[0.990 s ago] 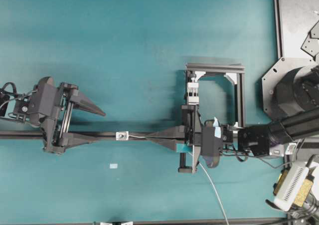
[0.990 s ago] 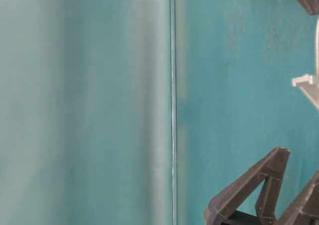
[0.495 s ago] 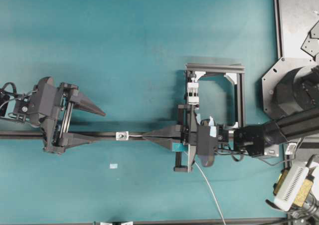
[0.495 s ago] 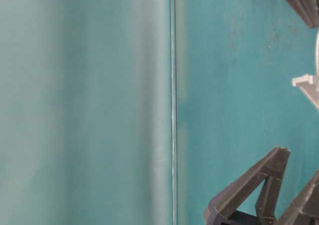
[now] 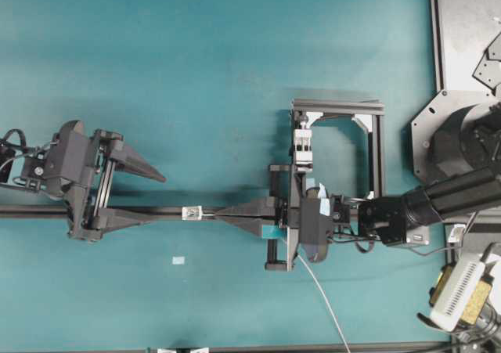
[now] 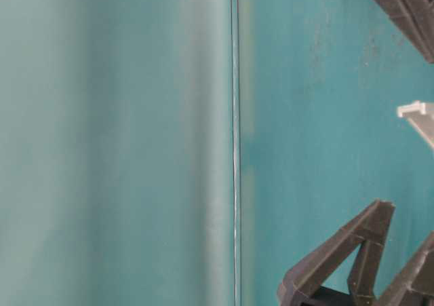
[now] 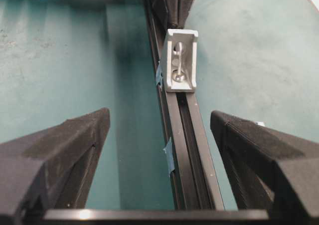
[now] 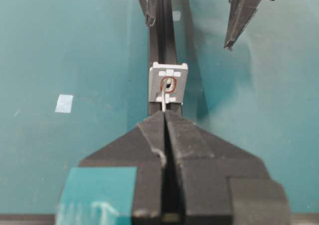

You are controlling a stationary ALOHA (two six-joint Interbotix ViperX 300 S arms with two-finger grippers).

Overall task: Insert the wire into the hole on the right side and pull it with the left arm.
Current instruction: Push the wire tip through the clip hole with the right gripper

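On the rail [image 5: 164, 211]: bracket [image 8: 168, 83] with the hole [image 8: 169, 85]
Wire [image 8: 164, 98]: tip entering the hole, tail trailing across the worktop [image 5: 235, 55]
Right gripper [image 8: 165, 116]: jaws clenched on the wire
Left gripper [image 5: 154, 196]: jaws spread wide, straddling the rail, holding nothing

No legible txt, labels or nos. anywhere.

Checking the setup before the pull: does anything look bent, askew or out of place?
Nothing stands out. The wire runs from the shut right gripper into the bracket hole, and the bracket sits square on the rail.
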